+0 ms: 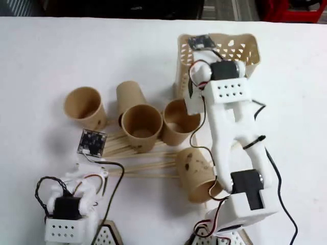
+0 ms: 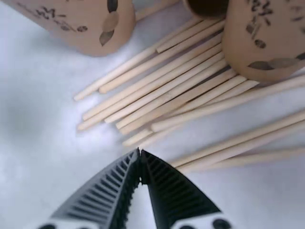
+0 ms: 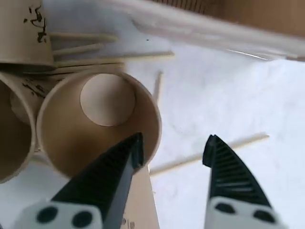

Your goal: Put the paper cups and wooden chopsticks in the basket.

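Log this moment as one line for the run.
left gripper: shut, empty, near chopsticks | right gripper: open at paper cup rim | status: nothing gripped

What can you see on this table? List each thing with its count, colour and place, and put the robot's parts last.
cups: five, brown, mid-table; one lies on its side by the right arm.
chopsticks: a pile, number unclear, pale wood, on the table among the cups.
basket: one, cream, far side of the table, beyond the cups.
table: one, white, under everything.
arms: two, white; left arm at the near edge, right arm stretched toward the basket.
pincers: two, black fingers; left pincer shut, empty, just short of the chopsticks; right pincer open, at a cup's rim.
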`<state>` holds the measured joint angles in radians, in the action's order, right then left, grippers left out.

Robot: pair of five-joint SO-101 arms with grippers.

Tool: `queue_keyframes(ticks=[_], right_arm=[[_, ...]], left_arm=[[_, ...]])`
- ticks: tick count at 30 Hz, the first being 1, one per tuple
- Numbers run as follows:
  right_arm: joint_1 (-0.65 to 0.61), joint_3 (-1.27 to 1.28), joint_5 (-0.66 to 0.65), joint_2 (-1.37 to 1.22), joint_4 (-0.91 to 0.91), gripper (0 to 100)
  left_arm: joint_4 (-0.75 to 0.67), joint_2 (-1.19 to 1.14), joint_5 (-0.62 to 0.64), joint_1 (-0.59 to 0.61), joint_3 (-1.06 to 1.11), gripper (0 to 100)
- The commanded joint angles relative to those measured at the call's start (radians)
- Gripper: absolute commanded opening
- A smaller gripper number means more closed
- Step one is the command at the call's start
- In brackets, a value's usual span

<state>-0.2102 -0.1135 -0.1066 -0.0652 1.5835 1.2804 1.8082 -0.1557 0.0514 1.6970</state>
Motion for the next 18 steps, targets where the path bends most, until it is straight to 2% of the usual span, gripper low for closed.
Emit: queue_keyframes(ticks=[1,4,8,9,11,18], right_arm=[[-0.007,0.104,0.0,0.051,-0.119,21.5],[-0.015,0.209,0.0,0.051,-0.186,19.8],[-0.013,0.244,0.0,0.062,-0.209,2.5],[-0.01,0.244,0.0,0.07,-0.206,1.0],[-0.008,0.244,0.0,0.096,-0.186,3.9],[-0.016,0.244,0.0,0.321,-0.107,1.8]], left_arm=[[0.005,0.013,0.005,0.007,-0.005,3],[0.005,0.013,0.005,0.007,-0.005,3],[0.005,0.013,0.005,0.007,-0.005,3],[0.005,0.013,0.005,0.007,-0.005,3],[0.005,0.013,0.005,0.007,-0.005,3],[0.005,0.013,0.005,0.007,-0.005,3]])
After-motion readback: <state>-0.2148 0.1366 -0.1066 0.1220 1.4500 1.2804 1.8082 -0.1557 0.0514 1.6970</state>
